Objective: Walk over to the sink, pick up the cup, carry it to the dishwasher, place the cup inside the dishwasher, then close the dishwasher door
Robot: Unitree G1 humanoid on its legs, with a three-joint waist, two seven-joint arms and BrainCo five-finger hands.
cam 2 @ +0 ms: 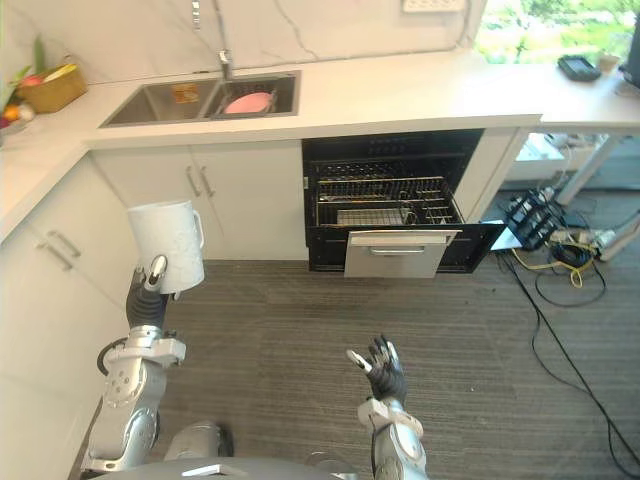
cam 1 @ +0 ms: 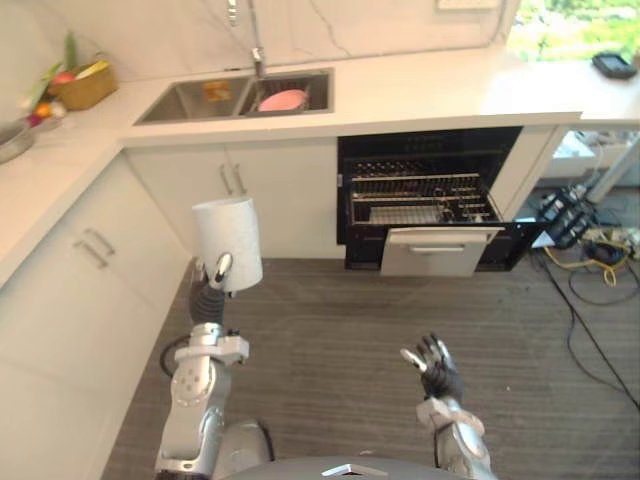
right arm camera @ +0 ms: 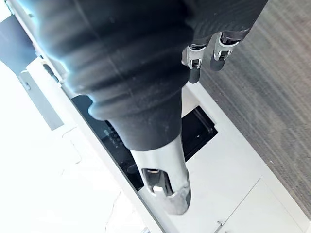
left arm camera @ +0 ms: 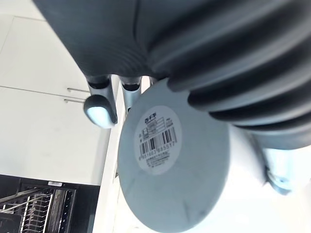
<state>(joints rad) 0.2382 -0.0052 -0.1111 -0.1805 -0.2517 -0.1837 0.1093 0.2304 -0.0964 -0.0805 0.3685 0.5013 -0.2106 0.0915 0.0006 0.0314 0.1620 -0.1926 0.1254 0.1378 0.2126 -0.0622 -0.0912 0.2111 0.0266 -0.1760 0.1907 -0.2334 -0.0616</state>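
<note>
The left hand (cam 1: 221,268) curls round the white cup (cam 1: 228,235), holding it upright above its wrist. The cup looks stiff, smooth, probably light and breakable, so a firm hold low on its wall suits. The right hand (cam 1: 436,368) is spread and empty.

Left hand (cam 1: 214,278), raised at left, grips the white cup (cam 1: 227,238); right hand (cam 1: 434,364) hangs near right, fingers loosely spread, empty.

Open floor ahead, cabinets close on the left
The grey floor (cam 1: 330,340) lies bare up to the open dishwasher (cam 1: 430,150), whose silver front panel (cam 1: 437,250) juts out below racks (cam 1: 420,195) filling the opening. White cabinets (cam 1: 70,290) stand near the left hand (cam 1: 220,270) curled round the cup (cam 1: 227,240); cables (cam 1: 600,255) lie at the right.
</note>
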